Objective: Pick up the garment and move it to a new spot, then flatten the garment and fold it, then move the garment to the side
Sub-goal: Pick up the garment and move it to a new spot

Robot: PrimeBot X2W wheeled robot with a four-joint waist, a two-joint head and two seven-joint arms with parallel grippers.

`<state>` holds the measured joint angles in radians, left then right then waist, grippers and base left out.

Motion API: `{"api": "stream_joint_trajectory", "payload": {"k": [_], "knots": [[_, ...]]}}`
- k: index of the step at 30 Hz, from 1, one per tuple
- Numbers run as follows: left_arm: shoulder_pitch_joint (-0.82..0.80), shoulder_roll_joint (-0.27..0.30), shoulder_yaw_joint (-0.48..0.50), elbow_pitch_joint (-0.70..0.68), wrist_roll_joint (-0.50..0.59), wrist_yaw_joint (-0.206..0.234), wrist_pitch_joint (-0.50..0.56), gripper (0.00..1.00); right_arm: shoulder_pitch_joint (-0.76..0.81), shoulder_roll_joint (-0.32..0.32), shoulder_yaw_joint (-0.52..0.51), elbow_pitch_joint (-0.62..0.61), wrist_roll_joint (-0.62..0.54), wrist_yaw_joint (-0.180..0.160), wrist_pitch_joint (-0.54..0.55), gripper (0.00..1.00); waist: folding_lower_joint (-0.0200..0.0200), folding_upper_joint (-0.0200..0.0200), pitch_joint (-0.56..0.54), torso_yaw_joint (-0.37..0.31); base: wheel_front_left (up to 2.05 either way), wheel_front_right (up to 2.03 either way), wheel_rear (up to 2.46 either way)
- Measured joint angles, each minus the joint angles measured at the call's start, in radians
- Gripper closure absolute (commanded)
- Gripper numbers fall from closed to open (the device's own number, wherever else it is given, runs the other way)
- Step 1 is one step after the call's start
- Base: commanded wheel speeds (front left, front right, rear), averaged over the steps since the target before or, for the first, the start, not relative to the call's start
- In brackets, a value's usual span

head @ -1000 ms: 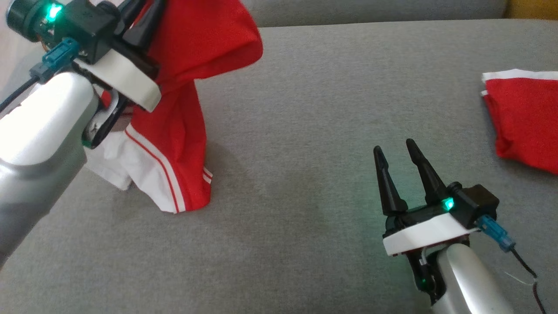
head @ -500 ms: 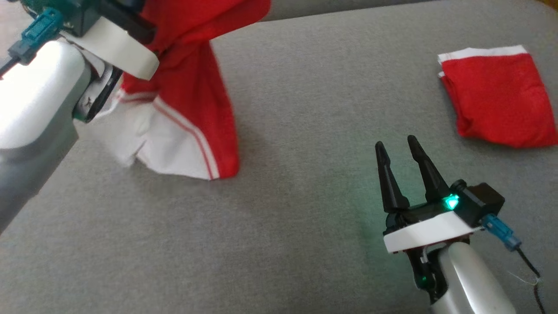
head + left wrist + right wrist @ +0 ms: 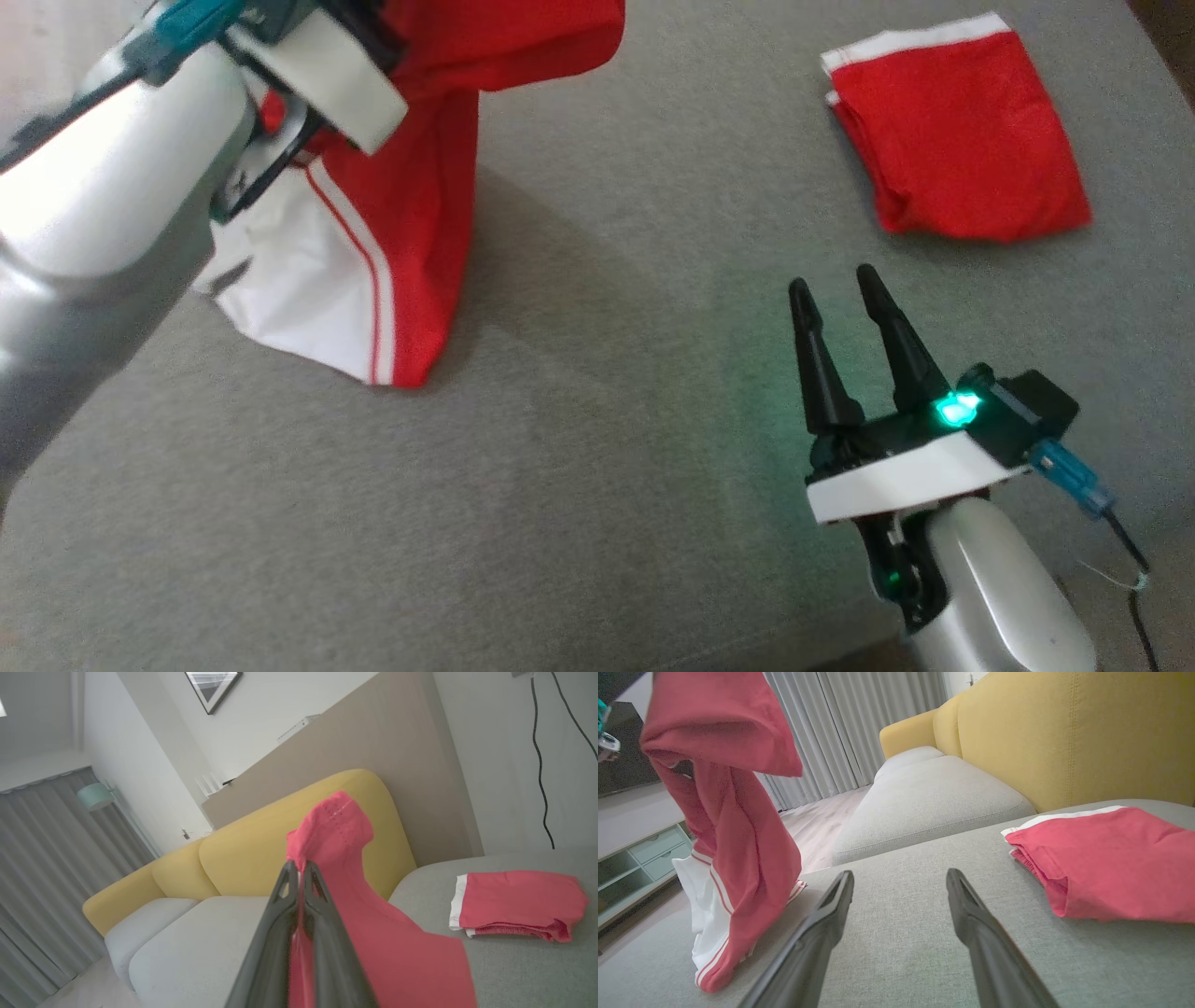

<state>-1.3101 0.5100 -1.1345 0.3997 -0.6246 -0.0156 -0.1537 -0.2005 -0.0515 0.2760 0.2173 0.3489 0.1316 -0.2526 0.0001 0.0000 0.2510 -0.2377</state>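
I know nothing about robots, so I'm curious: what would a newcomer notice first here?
A red fabric garment with white striped trim dangles at upper left from the left arm's shut jaws, its lower end reaching the grey sofa cushion. A second red garment, folded, lies at far right, while the right arm's open jaws hover empty over the cushion.

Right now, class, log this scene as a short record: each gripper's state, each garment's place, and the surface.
left gripper: shut on the hanging garment
hanging garment: red, white-striped, lifted, lower end touching the grey cushion
right gripper: open, empty, low over the cushion
folded garment: red, white-edged, lying flat on the cushion beyond the right gripper
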Motion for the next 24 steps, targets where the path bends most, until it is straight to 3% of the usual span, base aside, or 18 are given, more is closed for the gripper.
{"api": "stream_joint_trajectory", "payload": {"k": [3, 4, 5, 14, 20, 24], "knots": [[-0.043, -0.031, -0.015, 0.077, 0.013, -0.037, 0.007, 1.0, -0.019, 0.0, 0.022, -0.014, 0.018, 0.0, 0.0, 0.0, 0.0, 0.0, 0.029, -0.037, 0.0, 0.0, 0.0], [-0.06, -0.046, -0.021, 0.108, 0.021, -0.048, 0.002, 0.34, -0.023, 0.0, 0.026, -0.019, 0.025, 0.0, -0.001, 0.0, 0.0, 0.0, 0.041, -0.048, 0.0, 0.0, 0.0], [-0.076, -0.061, -0.027, 0.143, 0.03, -0.048, -0.005, 0.0, -0.026, 0.0, 0.031, -0.022, 0.032, 0.0, -0.002, 0.0, 0.0, 0.0, 0.053, -0.059, 0.0, 0.0, 0.0], [-0.128, -0.155, -0.025, 0.386, 0.069, -0.067, -0.091, 0.0, -0.04, 0.0, 0.032, -0.032, 0.047, 0.0, -0.003, 0.0, 0.0003, -0.0001, 0.128, -0.11, 0.0, 0.0, 0.0], [-0.114, -0.164, 0.035, 0.385, 0.064, -0.062, -0.103, 0.0, -0.04, 0.0, 0.001, -0.03, 0.021, 0.0, -0.003, 0.0, 0.0, 0.0, 0.111, -0.064, 0.0, 0.0, 0.0], [-0.031, -0.137, 0.123, 0.304, 0.058, -0.022, -0.104, 0.0, -0.039, 0.0, -0.034, -0.03, -0.012, 0.0, -0.003, 0.0, 0.0, 0.0, 0.087, -0.009, 0.0, 0.0, 0.0]]}}
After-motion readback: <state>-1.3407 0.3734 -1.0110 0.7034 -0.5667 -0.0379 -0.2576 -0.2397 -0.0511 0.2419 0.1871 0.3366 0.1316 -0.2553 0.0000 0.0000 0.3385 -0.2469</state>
